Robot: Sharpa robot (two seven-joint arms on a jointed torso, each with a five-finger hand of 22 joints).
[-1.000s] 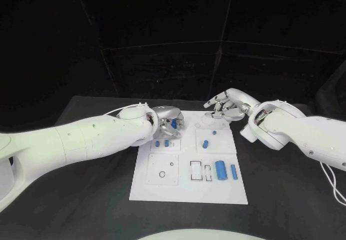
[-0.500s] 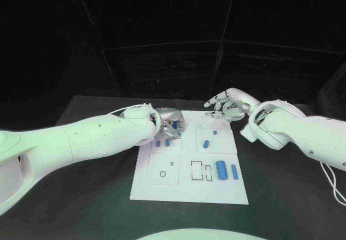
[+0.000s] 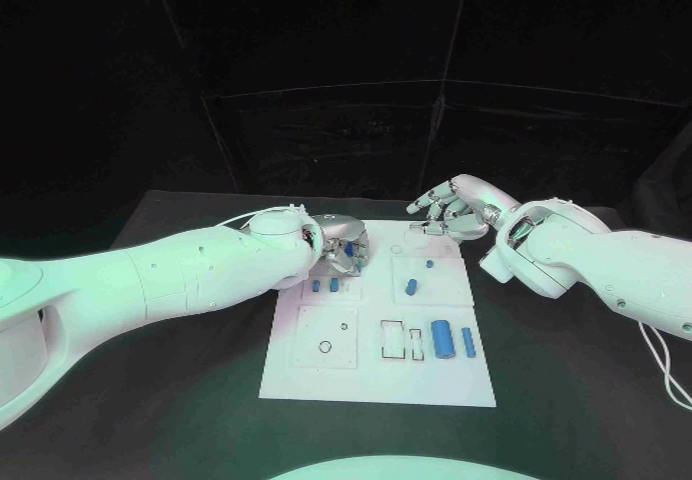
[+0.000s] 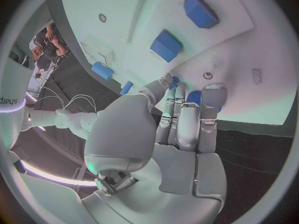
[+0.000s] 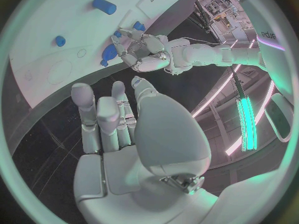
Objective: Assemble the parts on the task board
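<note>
The black surface (image 3: 173, 400) carried the white task board (image 3: 378, 385), blue parts lying across its panels. The left robot hand (image 3: 340, 250) hovered over the board's far left corner, pinching a small blue part (image 4: 194, 96) at its fingertips, nearer the work. The right robot hand (image 3: 450, 212) waited beyond the far edge, fingers loosely parted, holding nothing.

My rig's two bulky, glossy white arms with rounded shells, each ending in a silver hand, left hand (image 3: 340, 250), right hand (image 3: 453, 212), segmented metallic fingers with pale pads, thin white cables looping over my left wrist, another trailing by my right forearm
</note>
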